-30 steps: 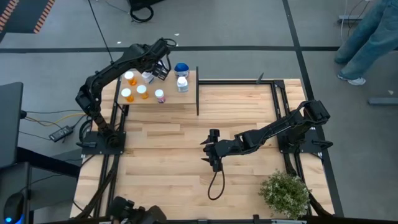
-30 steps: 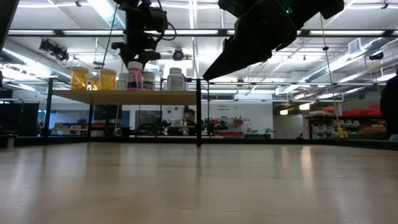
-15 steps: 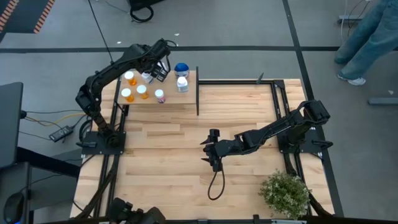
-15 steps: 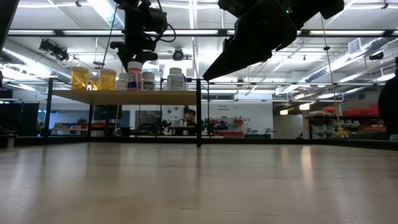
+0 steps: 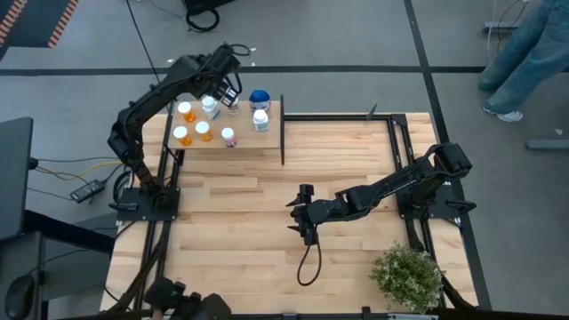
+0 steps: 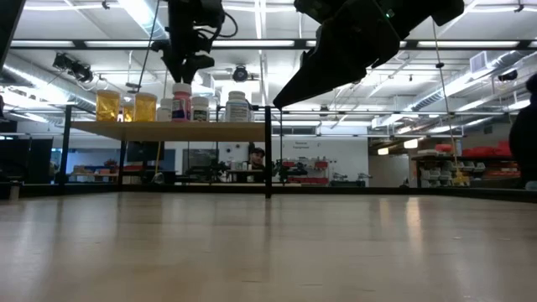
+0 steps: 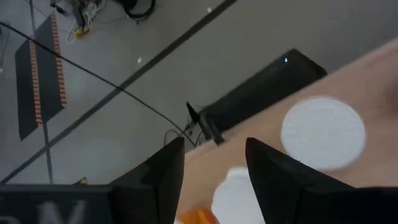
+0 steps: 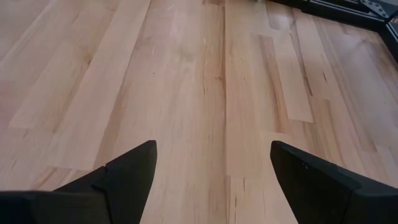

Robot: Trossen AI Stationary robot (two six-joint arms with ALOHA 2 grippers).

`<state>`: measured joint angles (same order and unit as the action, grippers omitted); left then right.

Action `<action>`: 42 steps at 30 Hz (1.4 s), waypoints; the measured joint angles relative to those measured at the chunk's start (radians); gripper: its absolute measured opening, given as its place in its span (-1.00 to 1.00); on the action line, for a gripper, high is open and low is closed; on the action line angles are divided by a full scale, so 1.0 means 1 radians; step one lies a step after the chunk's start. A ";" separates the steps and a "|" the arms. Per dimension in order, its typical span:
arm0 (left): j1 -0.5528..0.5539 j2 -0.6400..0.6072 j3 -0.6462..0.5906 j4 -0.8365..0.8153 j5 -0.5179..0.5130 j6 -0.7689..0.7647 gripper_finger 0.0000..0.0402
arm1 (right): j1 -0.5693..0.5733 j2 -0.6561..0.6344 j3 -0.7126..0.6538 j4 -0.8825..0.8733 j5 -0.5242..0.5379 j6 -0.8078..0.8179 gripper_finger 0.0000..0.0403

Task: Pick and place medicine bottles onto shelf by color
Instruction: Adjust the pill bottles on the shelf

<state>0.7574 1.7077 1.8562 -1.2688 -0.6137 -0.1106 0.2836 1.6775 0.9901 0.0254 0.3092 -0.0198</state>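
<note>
The shelf (image 5: 240, 147) stands at the table's far left, with several bottles upright on their bases. There are three orange ones (image 5: 186, 110), a pink one (image 5: 228, 136), white-capped ones (image 5: 211, 105) (image 5: 260, 118) and a blue-topped one (image 5: 259, 97). They show in a row in the low view (image 6: 182, 101). My left gripper (image 5: 227, 84) is open and empty above the shelf's far edge, over two white caps (image 7: 323, 132). My right gripper (image 5: 305, 213) is open and empty over the table's middle (image 8: 211, 155).
A black upright post (image 5: 283, 129) stands at the shelf's right end. A black cable loop (image 5: 308, 262) hangs from my right gripper. A green potted plant (image 5: 407, 276) stands at the near right corner. A person's legs (image 5: 533, 53) show beyond the far right.
My left gripper has gone up and toward the table's far edge, away from the white-capped bottle beside the orange ones. That bottle stays upright on the shelf.
</note>
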 joint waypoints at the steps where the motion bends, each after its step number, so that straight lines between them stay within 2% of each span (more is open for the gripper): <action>1: 0.004 0.000 0.000 0.011 0.000 0.011 -0.11 | -0.002 0.000 0.000 0.000 0.000 -0.005 0.60; 11: 0.058 0.085 -0.001 0.077 0.011 0.116 -0.12 | -0.016 0.000 0.000 0.000 0.000 -0.006 0.60; 17: 0.071 0.092 -0.001 0.138 0.021 0.148 -0.13 | -0.018 0.000 0.000 0.000 0.000 -0.007 0.60; 23: 0.070 0.092 -0.001 0.127 0.102 0.153 -0.12 | -0.025 0.000 0.000 0.000 0.000 -0.007 0.60; 42: 0.037 0.092 -0.002 0.053 0.141 0.141 -0.13 | -0.026 0.000 0.000 0.000 0.000 -0.007 0.60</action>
<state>0.7948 1.8000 1.8542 -1.2153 -0.4732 0.0303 0.2577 1.6775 0.9901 0.0250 0.3089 -0.0265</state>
